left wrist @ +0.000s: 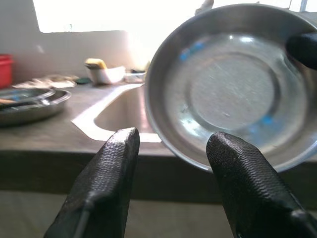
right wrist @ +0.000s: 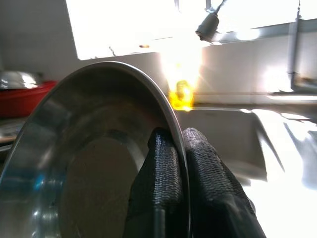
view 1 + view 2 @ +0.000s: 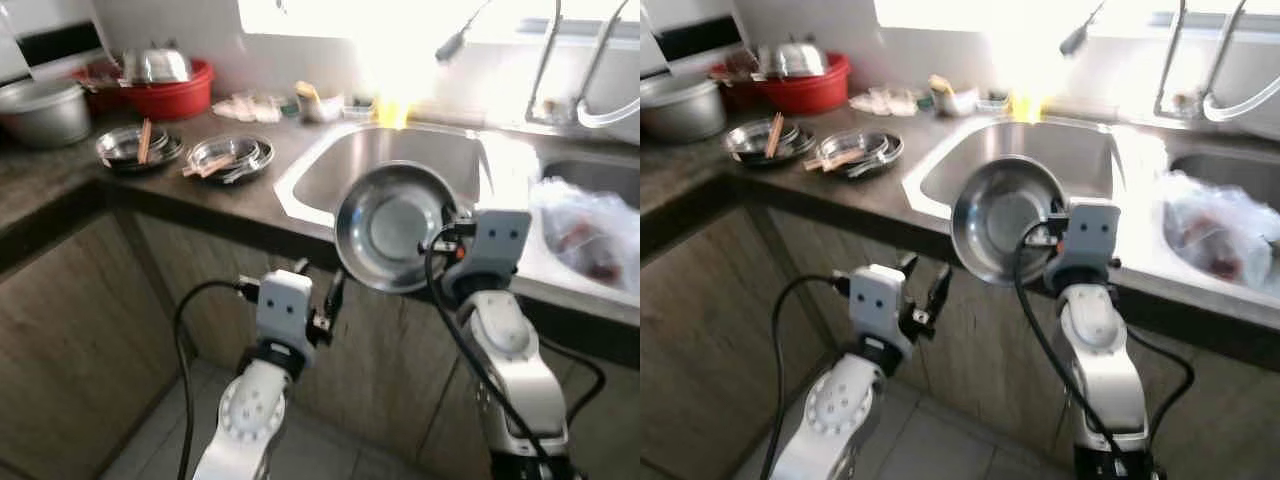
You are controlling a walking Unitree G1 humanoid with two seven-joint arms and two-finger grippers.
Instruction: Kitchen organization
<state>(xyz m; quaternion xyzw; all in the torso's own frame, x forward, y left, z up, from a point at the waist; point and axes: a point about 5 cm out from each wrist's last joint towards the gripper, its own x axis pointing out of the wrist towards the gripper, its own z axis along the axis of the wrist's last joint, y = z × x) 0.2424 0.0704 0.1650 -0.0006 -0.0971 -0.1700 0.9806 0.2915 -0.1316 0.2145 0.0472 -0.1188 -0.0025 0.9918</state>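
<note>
Between the right end effector (image 2: 173, 163) fingers sits the rim of a steel bowl (image 3: 392, 228), pinched tight, one finger inside, one outside, bowl held up on edge with its hollow facing the robot. Just beyond it is the sink (image 3: 400, 160), past the desk (image 3: 215, 195) edge. Left end effector (image 1: 173, 163) is lower and beside the bowl, fingers spread, holding nothing, bowl just ahead of its tips. Farther off to the left on the desk: two stacks of steel plates (image 3: 228, 156) with chopsticks, a red basin (image 3: 170, 95), a grey pot (image 3: 45, 110). Plastic bag (image 3: 590, 230) lies to the right. Judgement: early-to-mid task, bowl lifted but not yet placed; plates unsorted.
</note>
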